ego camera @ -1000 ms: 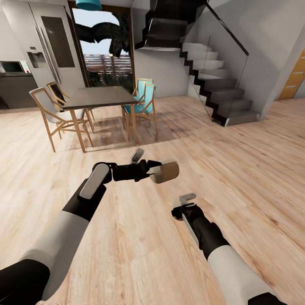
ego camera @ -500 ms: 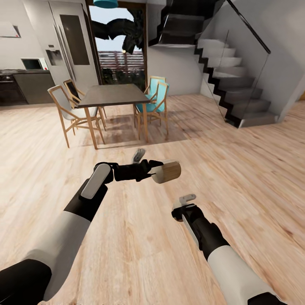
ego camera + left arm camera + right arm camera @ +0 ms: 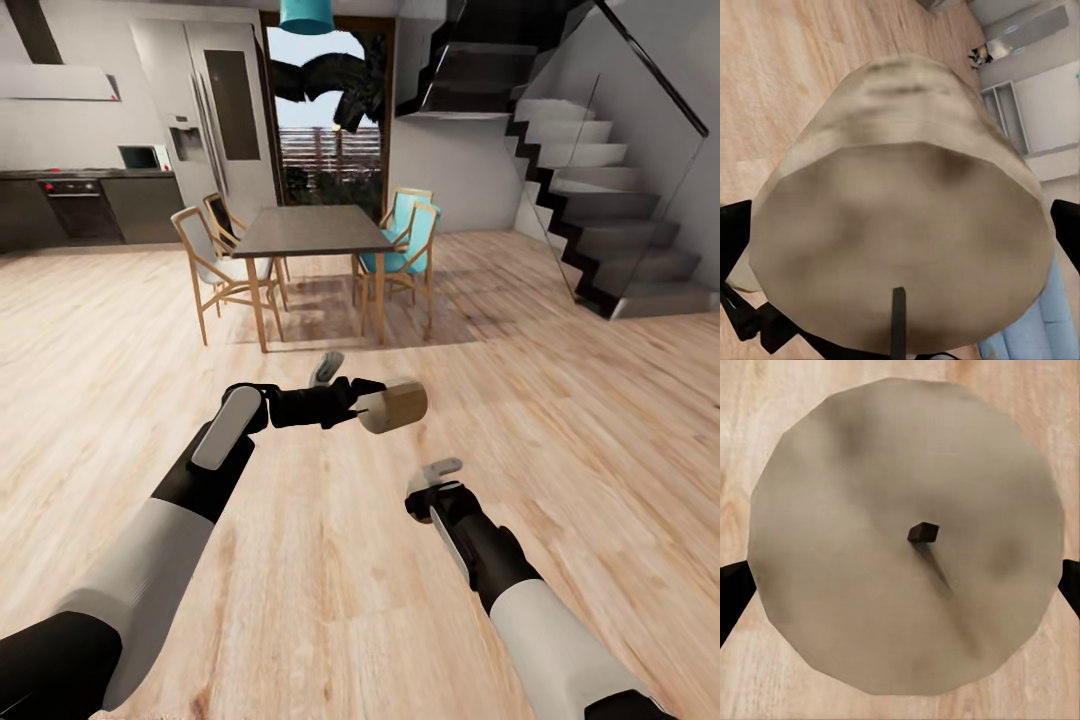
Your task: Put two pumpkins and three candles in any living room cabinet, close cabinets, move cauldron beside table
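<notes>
Tan candle (image 3: 395, 406): lying sideways in the left gripper (image 3: 358, 400), whose fingers squeeze it, above the wood floor (image 3: 560, 420).
Right gripper (image 3: 437, 478): its fingers sit on both sides of a second candle (image 3: 907, 536) and seem to hold it.
Job: I think it is early; both candles need a cabinet.

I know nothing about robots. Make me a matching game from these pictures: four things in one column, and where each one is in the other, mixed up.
Things:
1. tan stubby cylindrical candle
2. dark rectangular dining table
3. teal hanging lamp shade
4. grey staircase with glass railing

Places:
A. top of the head view, above the table
B. right side of the head view
C. gripped in the left gripper
D. between the wooden chairs

Pairs: 1-C, 2-D, 3-A, 4-B
</notes>
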Controlling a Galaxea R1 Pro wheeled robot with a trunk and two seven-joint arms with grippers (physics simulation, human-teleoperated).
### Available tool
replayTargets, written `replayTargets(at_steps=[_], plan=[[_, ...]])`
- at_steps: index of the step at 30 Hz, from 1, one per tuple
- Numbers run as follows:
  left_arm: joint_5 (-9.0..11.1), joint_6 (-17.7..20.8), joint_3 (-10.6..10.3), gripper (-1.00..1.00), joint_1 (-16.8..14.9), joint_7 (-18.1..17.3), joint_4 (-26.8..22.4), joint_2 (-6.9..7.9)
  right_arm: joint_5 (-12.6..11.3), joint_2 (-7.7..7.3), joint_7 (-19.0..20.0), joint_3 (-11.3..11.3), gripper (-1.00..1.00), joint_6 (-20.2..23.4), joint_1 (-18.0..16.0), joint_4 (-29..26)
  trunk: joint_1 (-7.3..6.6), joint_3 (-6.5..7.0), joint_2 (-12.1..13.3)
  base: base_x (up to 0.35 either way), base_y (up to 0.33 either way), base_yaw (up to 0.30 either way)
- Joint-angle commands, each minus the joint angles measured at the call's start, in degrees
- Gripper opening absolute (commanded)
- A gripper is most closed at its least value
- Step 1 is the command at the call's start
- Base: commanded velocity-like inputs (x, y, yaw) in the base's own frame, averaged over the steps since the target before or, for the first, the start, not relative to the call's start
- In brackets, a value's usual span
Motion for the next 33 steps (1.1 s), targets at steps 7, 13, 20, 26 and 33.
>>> replayTargets(at_steps=[7, 13, 20, 26, 33], plan=[[0.36, -0.04, 0.01, -1.0, 0.0, -0.01, 0.0, -0.38, 0.02, -0.01, -0.02, -0.01, -1.0, -0.01, 0.0, -0.01, -1.54, 1.58, 2.82, 0.0, 0.0, 0.249], [0.33, -0.04, 0.01, -1.0, 0.01, -0.01, 0.05, -0.41, 0.01, 0.0, -0.04, -0.01, -1.0, -0.01, 0.0, 0.02, -2.86, 2.93, 5.23, 0.0, 0.0, 0.249], [0.36, -0.04, 0.01, -1.0, 0.0, -0.01, 0.05, -0.41, 0.01, 0.0, -0.03, -0.01, -1.0, -0.01, 0.0, 0.02, -4.4, 4.51, 8.04, 0.0, 0.0, 0.25], [0.36, -0.04, 0.01, -1.0, 0.0, -0.01, 0.06, -0.41, 0.01, 0.0, -0.05, -0.01, -1.0, -0.01, 0.0, 0.02, -5.72, 5.86, 10.44, 0.0, 0.0, 0.25], [0.35, -0.04, 0.01, -1.0, 0.0, -0.02, 0.06, -0.41, 0.01, 0.0, -0.06, -0.01, -1.0, -0.01, 0.0, 0.02, -7.25, 7.43, 13.25, 0.0, 0.0, 0.25]])
